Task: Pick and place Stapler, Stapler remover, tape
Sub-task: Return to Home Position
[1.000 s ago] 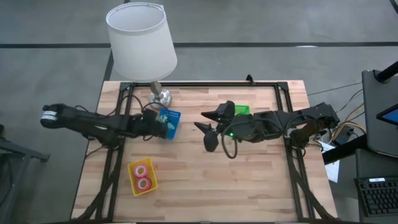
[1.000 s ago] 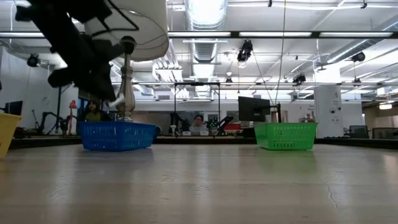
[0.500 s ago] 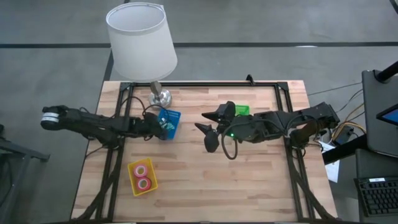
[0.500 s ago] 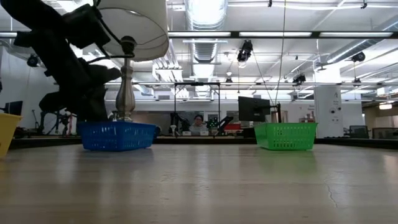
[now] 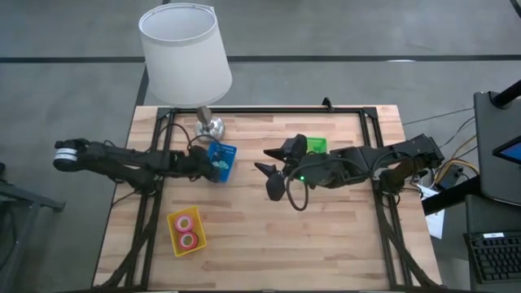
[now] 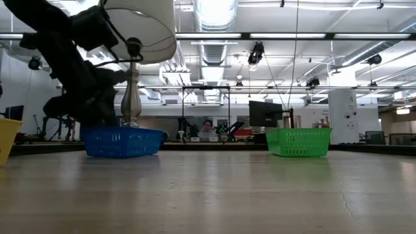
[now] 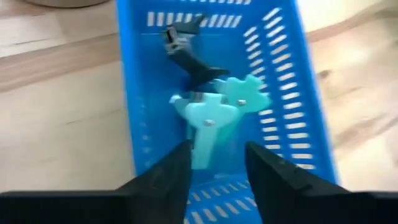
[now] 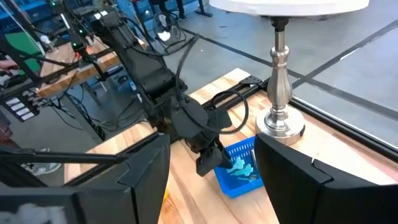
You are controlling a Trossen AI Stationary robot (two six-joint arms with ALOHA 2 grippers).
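Two light-teal staple removers [image 7: 214, 115] lie in the blue tray [image 7: 140, 124], with a dark object [image 7: 189, 53] beside them toward its far end. My left gripper [image 7: 214, 177] is open just over the tray's near end [image 5: 213, 163], its fingers on either side of one remover's lower end without plainly touching it. My right gripper [image 5: 266, 168] hangs open over the middle of the table, next to the green tray [image 5: 317, 144]. Two rolls of red and pink tape [image 5: 187, 230] lie in the yellow tray [image 5: 175, 244]. No stapler can be made out.
A lamp with a white shade [image 5: 186, 49] stands on its metal base [image 5: 210, 126] right behind the blue tray. In the low view the blue tray [image 6: 122, 142] and the green tray [image 6: 298, 142] sit far back, with bare wood in front. Cables trail beside the right arm.
My left gripper has come down from above the blue tray to just over it, and is still moving. The right arm has stayed about where it was.
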